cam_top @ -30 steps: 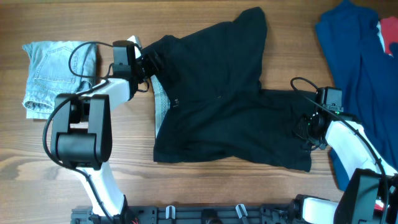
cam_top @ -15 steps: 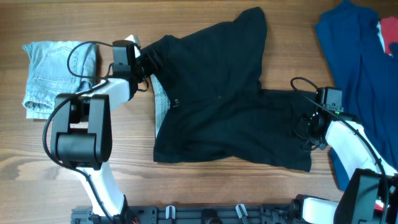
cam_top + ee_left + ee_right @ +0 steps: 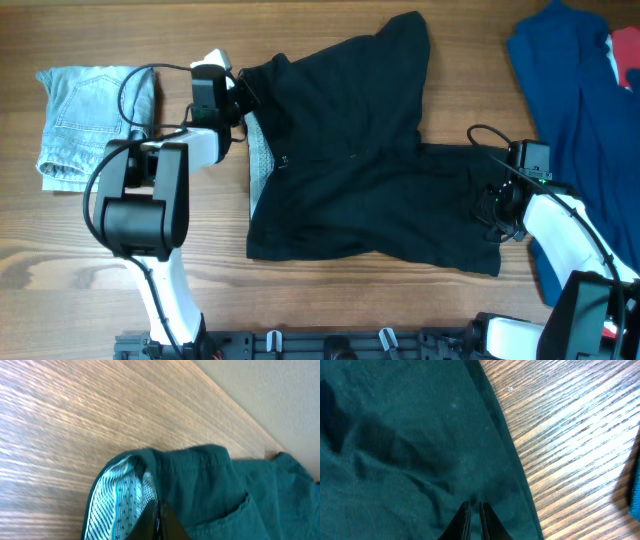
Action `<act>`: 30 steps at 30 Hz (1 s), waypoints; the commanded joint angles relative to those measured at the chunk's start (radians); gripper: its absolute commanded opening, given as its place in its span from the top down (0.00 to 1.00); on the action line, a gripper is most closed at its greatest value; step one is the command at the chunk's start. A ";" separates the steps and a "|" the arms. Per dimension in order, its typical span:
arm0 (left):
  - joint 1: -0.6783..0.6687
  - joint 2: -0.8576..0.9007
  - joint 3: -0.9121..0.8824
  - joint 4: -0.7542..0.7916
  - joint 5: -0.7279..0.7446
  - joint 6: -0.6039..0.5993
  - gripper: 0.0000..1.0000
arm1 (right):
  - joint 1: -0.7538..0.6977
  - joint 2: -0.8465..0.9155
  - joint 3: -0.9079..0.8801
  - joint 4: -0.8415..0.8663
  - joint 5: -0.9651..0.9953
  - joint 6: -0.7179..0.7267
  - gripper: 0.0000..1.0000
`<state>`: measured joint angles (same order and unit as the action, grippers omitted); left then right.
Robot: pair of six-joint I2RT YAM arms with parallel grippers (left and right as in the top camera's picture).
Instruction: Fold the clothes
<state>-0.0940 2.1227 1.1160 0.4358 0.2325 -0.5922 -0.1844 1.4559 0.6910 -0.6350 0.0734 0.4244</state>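
Note:
The clothes, one black garment (image 3: 350,170), lie crumpled across the middle of the wooden table. My left gripper (image 3: 243,95) is at its upper-left corner, shut on the hem. In the left wrist view the jaws (image 3: 159,517) pinch the fabric edge beside a pale patterned lining (image 3: 120,495). My right gripper (image 3: 490,210) is at the garment's right edge. The right wrist view shows it (image 3: 474,506) shut on a small pinch of the dark cloth (image 3: 410,435), close to the hem and bare wood.
A small folded light-blue denim piece (image 3: 85,120) lies at the far left. A royal-blue cloth (image 3: 580,110) covers the right edge of the table, close behind my right arm. Bare wood (image 3: 360,295) shows in front of the garment.
My left gripper has shut on the garment's upper-left corner and shifted slightly up. The right arm and the garment's right side have not moved.

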 commanded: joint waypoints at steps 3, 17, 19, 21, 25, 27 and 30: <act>0.084 0.011 0.088 0.006 0.050 -0.033 0.96 | 0.002 -0.010 0.016 -0.002 0.025 -0.006 0.92; 0.095 0.011 0.124 -0.353 0.220 -0.040 0.50 | 0.002 -0.010 0.016 -0.005 0.039 -0.005 0.92; 0.078 0.016 0.124 -0.349 0.212 -0.041 0.48 | 0.002 -0.010 0.016 -0.006 0.039 -0.005 0.92; 0.063 0.032 0.124 -0.344 0.196 -0.041 0.48 | 0.002 -0.010 0.016 -0.006 0.039 -0.005 0.92; 0.049 0.084 0.124 -0.320 0.193 -0.041 0.48 | 0.002 -0.010 0.016 -0.006 0.040 -0.006 0.92; 0.049 0.095 0.124 -0.304 0.180 -0.041 0.48 | 0.002 -0.010 0.016 -0.006 0.039 -0.006 0.92; 0.049 0.099 0.124 -0.243 0.166 -0.041 0.50 | 0.002 -0.010 0.016 -0.006 0.039 -0.005 0.92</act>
<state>-0.0383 2.1628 1.2461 0.1661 0.4282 -0.6380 -0.1844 1.4559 0.6910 -0.6395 0.0910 0.4248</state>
